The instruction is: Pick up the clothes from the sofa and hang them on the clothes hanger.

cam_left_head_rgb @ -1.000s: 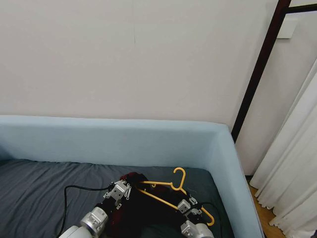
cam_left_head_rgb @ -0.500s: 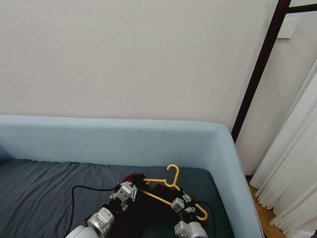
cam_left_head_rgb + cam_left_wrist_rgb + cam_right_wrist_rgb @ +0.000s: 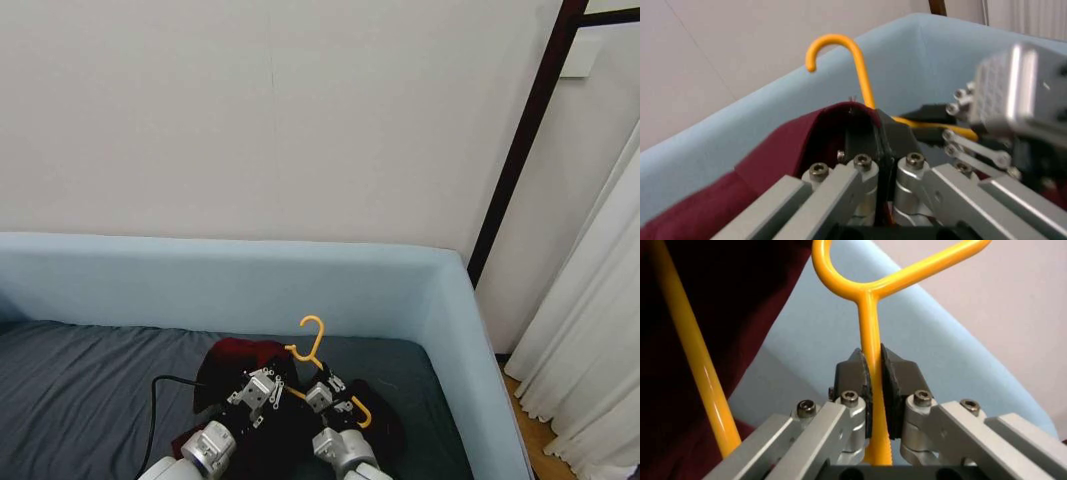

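1. Head view. Dark red garment heaped on the grey seat of the light blue sofa, near side, right of middle. Yellow hanger lying across it, hook pointing up toward the backrest. Left gripper and right gripper side by side over the heap, left one at the cloth, right one at the hanger. Black cable trailing over the cushion to the left. Dark post and white curtain far right, well apart from the work.

2. Left wrist view. Left gripper with fingers pressed together, pinching an edge of the garment just below the hanger hook. Unclear whether hanger wire also caught in that pinch. Right gripper close beside.

3. Right wrist view. Right gripper clamped on a straight yellow bar of the hanger, pads flat on both sides, just beneath a looped junction. Garment alongside; sofa behind.

4. Handling, as judged. Garment: soft, limp, light; likely to sag and slide off a smooth bar. Best taken at the collar or a shoulder seam, not mid-cloth. Hanger: stiff, light, slick-looking; liable to swivel in a narrow pinch. Best held near the neck, hook left free.
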Motion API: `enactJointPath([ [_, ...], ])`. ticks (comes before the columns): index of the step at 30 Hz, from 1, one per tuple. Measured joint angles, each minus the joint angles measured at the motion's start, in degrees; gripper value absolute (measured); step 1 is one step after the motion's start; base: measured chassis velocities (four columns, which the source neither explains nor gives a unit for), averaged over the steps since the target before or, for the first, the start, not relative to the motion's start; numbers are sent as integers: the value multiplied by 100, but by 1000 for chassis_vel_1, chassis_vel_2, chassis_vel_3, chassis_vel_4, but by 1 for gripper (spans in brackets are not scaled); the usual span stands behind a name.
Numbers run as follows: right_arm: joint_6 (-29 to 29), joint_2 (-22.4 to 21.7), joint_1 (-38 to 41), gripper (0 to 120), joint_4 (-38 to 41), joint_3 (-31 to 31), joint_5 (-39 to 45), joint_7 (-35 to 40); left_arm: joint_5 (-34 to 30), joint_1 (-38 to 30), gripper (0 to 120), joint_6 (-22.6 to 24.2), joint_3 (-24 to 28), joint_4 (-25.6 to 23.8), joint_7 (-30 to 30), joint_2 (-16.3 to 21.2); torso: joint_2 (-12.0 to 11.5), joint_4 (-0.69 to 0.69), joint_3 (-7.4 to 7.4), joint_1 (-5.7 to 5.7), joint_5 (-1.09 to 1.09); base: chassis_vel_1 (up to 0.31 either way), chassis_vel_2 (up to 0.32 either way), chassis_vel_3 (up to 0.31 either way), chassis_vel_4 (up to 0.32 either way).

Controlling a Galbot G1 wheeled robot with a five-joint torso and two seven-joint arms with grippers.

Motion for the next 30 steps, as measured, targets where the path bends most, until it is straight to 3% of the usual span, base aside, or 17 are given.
enactJointPath([
  [8, 56, -68, 74, 4, 191, 129, 55, 11, 39, 67, 0, -190, -82, 23, 7, 8, 0, -1, 0, 0, 0, 0, 0, 0, 0],
  [16, 956, -172, 172, 4, 483, 441, -143, -183, 26, 137, 4, -406, -213, -42, -164, 55, 0, -1, 0, 0, 1, 0, 0, 0, 0],
  [19, 1167, -197, 279, 4, 596, 576, -210, -254, -39, 182, 17, -447, -241, -86, -367, 82, 0, 0, 0, 0, 1, 0, 0, 0, 0],
  [21, 1205, -215, 303, 4, 616, 611, -248, -281, -81, 198, 19, -485, -261, -97, -406, 92, 0, 0, 0, 0, 1, 0, 0, 0, 0],
  [30, 1457, -537, 545, 4, 842, 939, -412, -521, -220, 755, 55, -1484, -843, -197, -502, 705, 0, 1, 0, 0, 0, 0, 0, 0, 0],
])
